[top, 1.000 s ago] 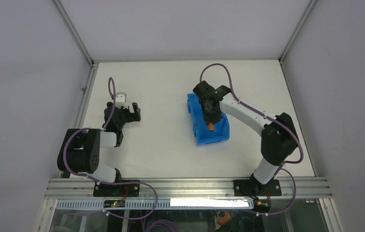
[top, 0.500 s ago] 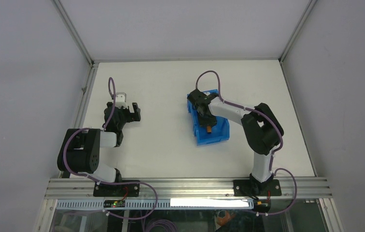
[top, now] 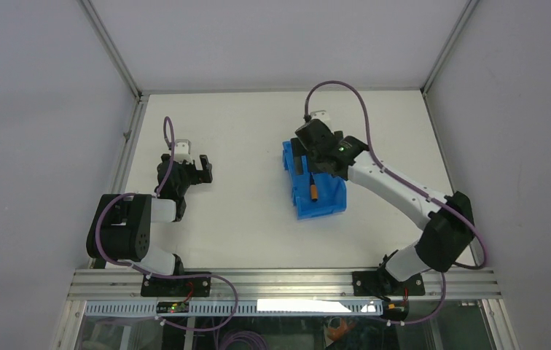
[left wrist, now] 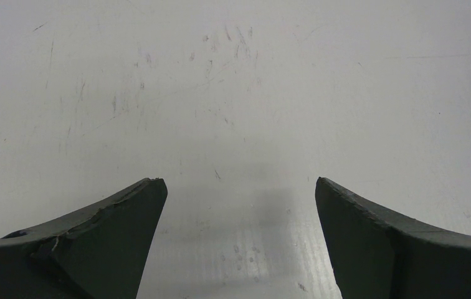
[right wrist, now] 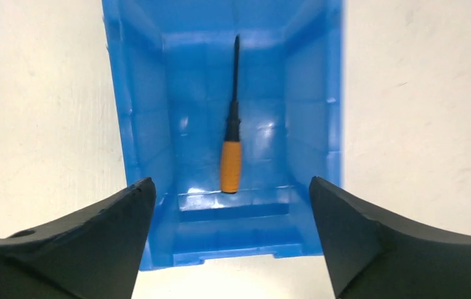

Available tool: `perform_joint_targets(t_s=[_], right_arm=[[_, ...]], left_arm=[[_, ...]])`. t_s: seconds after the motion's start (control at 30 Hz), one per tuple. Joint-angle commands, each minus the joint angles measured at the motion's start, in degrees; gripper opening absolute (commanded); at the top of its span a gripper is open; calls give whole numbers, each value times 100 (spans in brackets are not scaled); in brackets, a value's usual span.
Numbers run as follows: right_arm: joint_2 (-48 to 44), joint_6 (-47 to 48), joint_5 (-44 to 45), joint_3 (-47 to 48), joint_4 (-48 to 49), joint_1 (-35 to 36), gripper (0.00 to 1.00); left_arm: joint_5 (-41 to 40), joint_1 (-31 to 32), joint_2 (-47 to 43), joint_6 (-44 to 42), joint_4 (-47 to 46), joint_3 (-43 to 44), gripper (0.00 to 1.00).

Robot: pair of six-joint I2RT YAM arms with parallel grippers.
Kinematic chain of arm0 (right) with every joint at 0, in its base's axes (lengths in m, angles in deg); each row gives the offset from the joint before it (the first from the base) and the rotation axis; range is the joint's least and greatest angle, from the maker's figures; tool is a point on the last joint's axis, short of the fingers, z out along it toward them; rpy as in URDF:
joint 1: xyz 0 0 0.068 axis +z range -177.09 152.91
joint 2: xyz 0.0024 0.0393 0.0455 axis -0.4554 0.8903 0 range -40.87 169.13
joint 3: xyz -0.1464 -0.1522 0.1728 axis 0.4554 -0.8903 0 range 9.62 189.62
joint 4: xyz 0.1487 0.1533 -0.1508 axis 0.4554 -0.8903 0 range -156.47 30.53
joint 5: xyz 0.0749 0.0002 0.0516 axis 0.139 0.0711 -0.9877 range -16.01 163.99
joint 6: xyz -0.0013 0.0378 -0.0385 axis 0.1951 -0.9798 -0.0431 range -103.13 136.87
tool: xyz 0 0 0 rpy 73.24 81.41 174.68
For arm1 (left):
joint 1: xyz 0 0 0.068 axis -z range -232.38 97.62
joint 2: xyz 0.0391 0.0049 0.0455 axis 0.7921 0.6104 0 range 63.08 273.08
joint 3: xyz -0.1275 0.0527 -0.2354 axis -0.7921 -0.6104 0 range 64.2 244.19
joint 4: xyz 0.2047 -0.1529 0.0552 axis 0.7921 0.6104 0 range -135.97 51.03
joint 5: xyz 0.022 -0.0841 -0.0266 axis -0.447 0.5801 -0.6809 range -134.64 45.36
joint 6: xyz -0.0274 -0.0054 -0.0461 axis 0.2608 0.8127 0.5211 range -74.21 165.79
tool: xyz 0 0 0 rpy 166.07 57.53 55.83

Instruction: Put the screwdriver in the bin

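Right hand (right wrist: 231, 182): fingers spread wide, hanging above the bin (right wrist: 116, 93). Both side walls of the bin sit below and just outside the fingertips. Between the fingers, the bin floor has the thin screwdriver lying down its middle, with wide stretches of bare floor on either side of it. Outside each wall there is open desk (right wrist: 40, 112).

Left hand (left wrist: 239, 180): fingers spread, with bare scuffed desk between them and ahead. In the top view the bin is well apart from this hand, across a broad stretch of desk.
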Motion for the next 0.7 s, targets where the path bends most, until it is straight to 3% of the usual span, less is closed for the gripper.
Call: perform_joint_targets(t_s=[0.0, 0.07, 0.17, 0.4, 0.57, 0.67], right_arm=[[-777, 606, 801, -56, 532, -47, 99], [-1217, 1074, 653, -598, 1135, -223, 99], [-1730, 1405, -266, -1254, 1812, -730, 99], [-3265, 1644, -1235, -3178, 3684, -1932, 99], [-3959, 1214, -768, -4252, 4264, -2632, 99], [-3864, 1063, -364, -4520, 4250, -2877, 99]], left_arm=[[152, -60, -42, 45, -288, 111, 99], [154, -60, -47, 45, -286, 111, 99], [155, -60, -42, 45, -286, 111, 99], [148, -60, -39, 45, -292, 111, 99], [154, -60, -42, 45, -286, 111, 99], [152, -60, -39, 45, -288, 111, 99]])
